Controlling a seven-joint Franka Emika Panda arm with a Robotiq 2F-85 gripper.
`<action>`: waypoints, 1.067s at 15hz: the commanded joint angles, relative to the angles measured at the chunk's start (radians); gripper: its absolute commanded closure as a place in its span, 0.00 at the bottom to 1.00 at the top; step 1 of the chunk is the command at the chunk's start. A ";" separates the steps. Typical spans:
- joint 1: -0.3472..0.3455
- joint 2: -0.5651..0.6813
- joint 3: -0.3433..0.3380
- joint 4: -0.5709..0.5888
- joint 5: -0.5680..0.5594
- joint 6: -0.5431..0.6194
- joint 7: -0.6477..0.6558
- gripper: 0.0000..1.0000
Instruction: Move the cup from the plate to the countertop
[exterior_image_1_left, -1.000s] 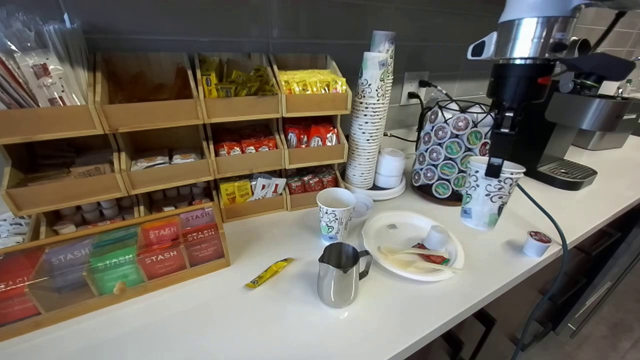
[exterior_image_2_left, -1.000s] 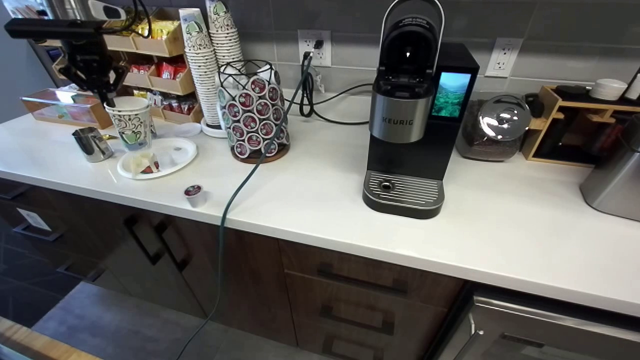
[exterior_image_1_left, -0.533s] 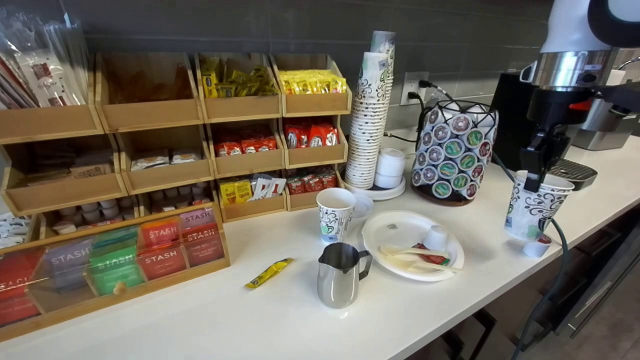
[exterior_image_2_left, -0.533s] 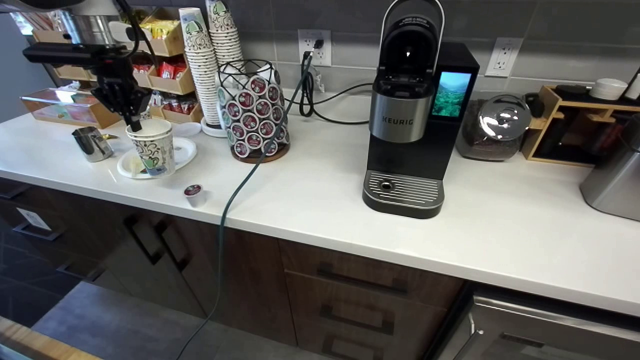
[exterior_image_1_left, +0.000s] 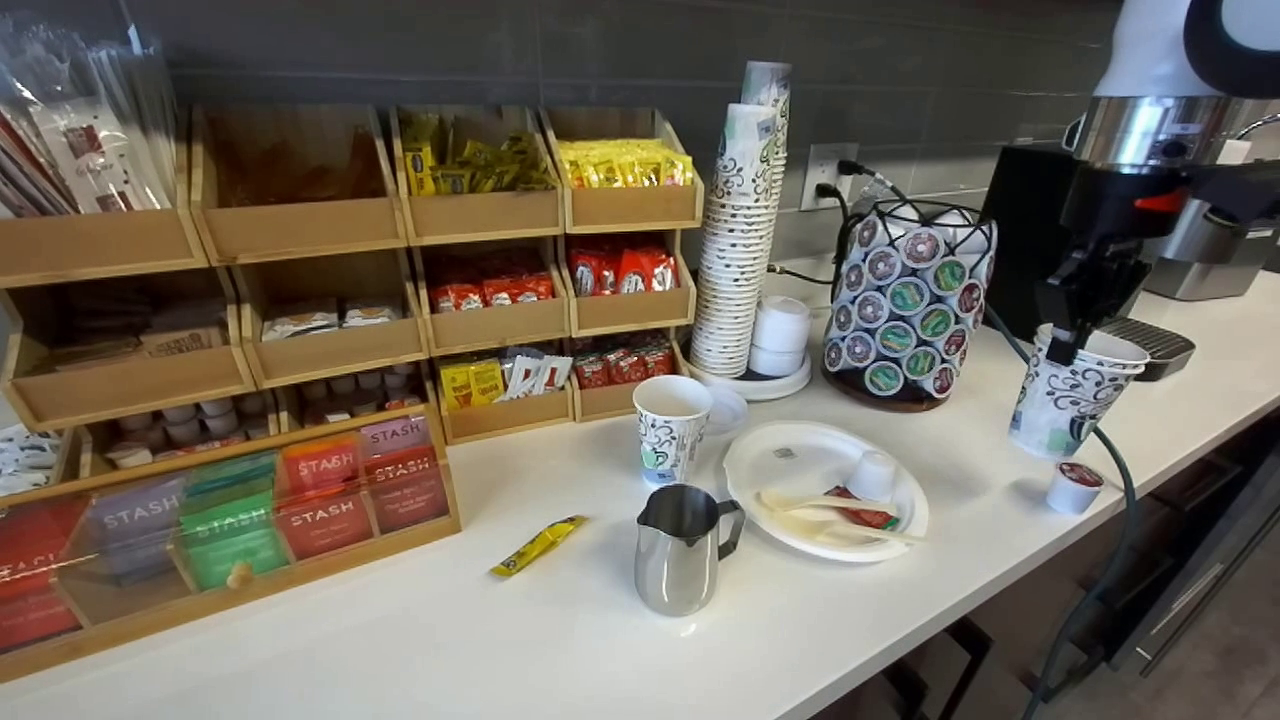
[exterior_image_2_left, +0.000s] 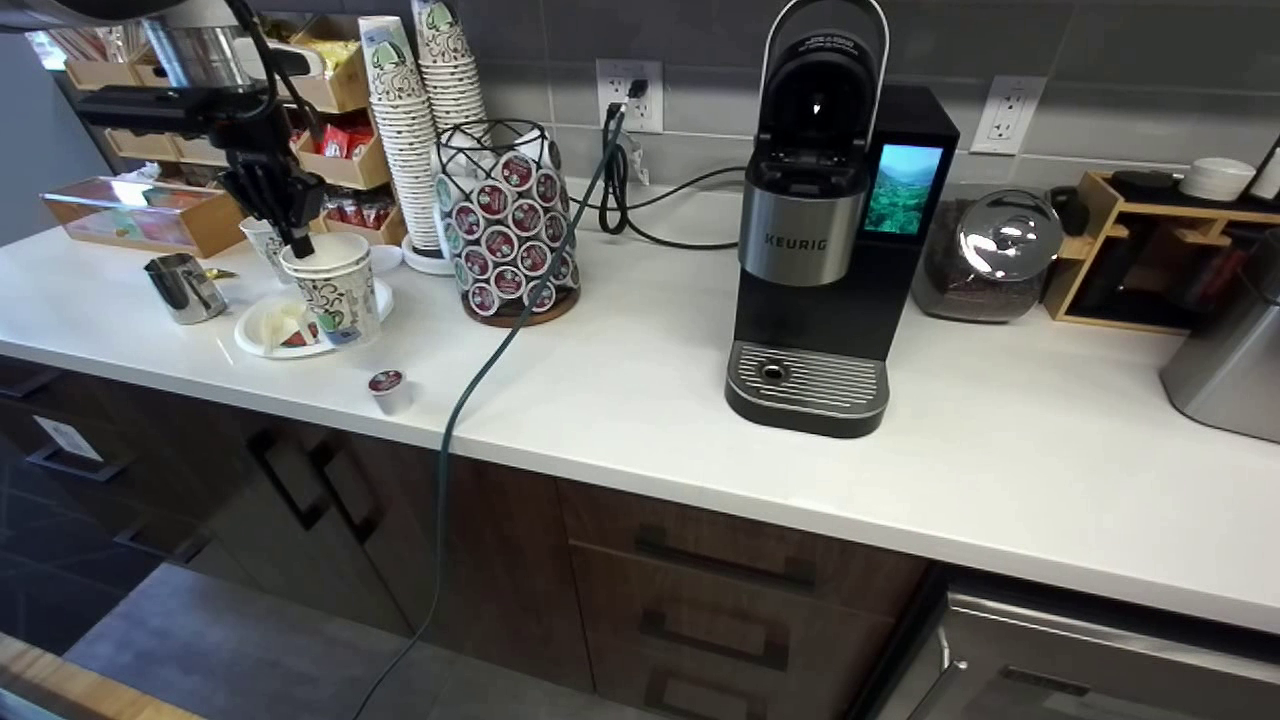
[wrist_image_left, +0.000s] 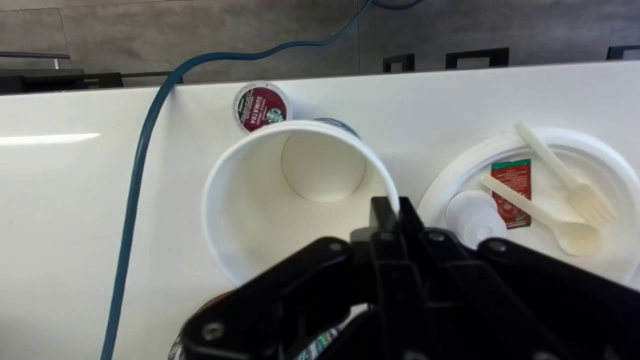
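Observation:
The cup (exterior_image_1_left: 1062, 405), white paper with dark swirls and greenish marks, hangs slightly tilted above the countertop (exterior_image_1_left: 400, 625), beside the plate. It also shows in an exterior view (exterior_image_2_left: 342, 300), where its rim looks double. In the wrist view I look down into the cup (wrist_image_left: 300, 210). My gripper (wrist_image_left: 392, 205) is shut on the near rim, one finger inside and one outside; it also shows in both exterior views (exterior_image_1_left: 1064, 348) (exterior_image_2_left: 298, 242). The white plate (exterior_image_1_left: 738, 485), also in the wrist view (wrist_image_left: 622, 165), holds plastic cutlery, a red packet and a small upturned white cup.
A coffee pod (exterior_image_1_left: 1075, 488) stands near the front edge beside the cup. A cable (wrist_image_left: 150, 125) crosses the counter. A pod rack (exterior_image_1_left: 905, 320), another paper cup (exterior_image_1_left: 668, 435), a steel pitcher (exterior_image_1_left: 675, 560) and tall cup stacks (exterior_image_1_left: 735, 250) stand around. A coffee machine (exterior_image_2_left: 800, 260) stands further along.
My gripper has carried the cup sideways, away from the plate and toward the coffee machine side. In the last half second it rose a little, and the pod shows fully again.

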 joint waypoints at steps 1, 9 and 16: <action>-0.040 0.003 -0.037 0.023 -0.071 0.017 0.085 0.99; -0.099 0.118 -0.125 0.114 -0.037 0.085 -0.042 0.99; -0.096 0.190 -0.121 0.188 -0.003 0.065 -0.104 0.99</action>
